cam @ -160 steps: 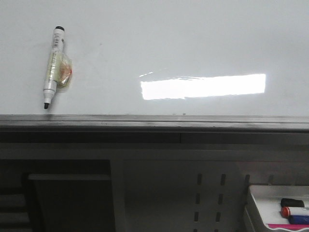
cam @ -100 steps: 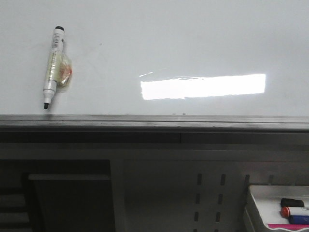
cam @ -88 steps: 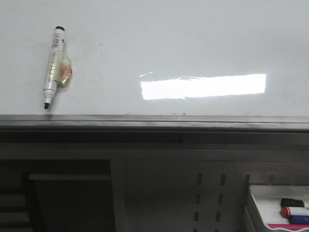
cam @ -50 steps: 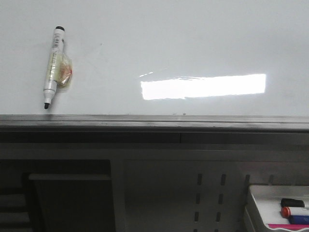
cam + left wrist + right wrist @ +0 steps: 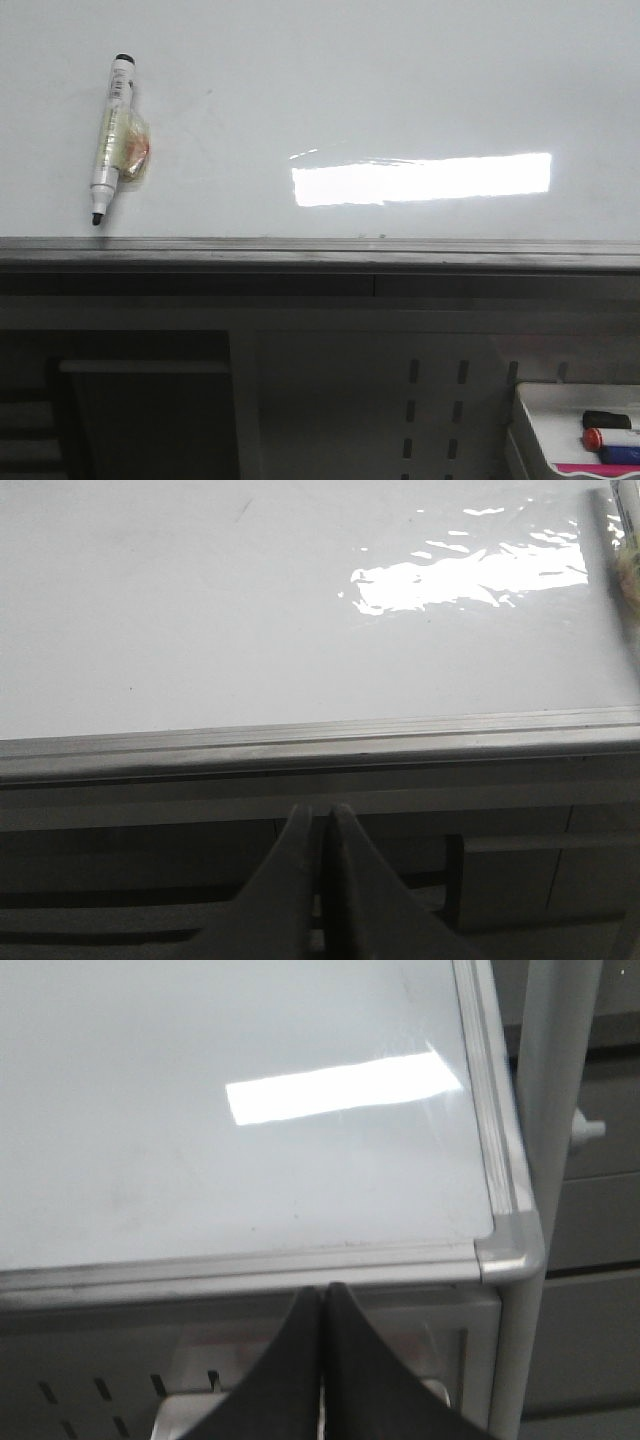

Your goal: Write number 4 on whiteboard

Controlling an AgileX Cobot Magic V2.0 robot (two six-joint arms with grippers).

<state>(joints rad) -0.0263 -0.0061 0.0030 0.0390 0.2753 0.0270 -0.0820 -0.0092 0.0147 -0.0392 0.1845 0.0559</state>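
Observation:
The whiteboard [image 5: 350, 90] is glossy white with a bright rectangular reflection and a grey metal edge ledge [image 5: 320, 250]. No number 4 shows on it. A white marker pen [image 5: 108, 135] with a black tip, wrapped in clear tape, lies on the board at the left. Its blurred edge shows in the left wrist view [image 5: 622, 570]. My left gripper [image 5: 321, 812] is shut and empty, below the board's ledge [image 5: 320, 742]. My right gripper [image 5: 322, 1292] is shut and empty, below the board's edge near its corner [image 5: 508, 1250]. Neither gripper shows in the front view.
A small white tray [image 5: 560, 420] with black, red and blue markers [image 5: 610, 438] sits low at the right. A grey perforated panel [image 5: 430, 410] and a dark shelf [image 5: 140, 400] lie under the ledge. A grey post [image 5: 555, 1110] stands beside the board's corner.

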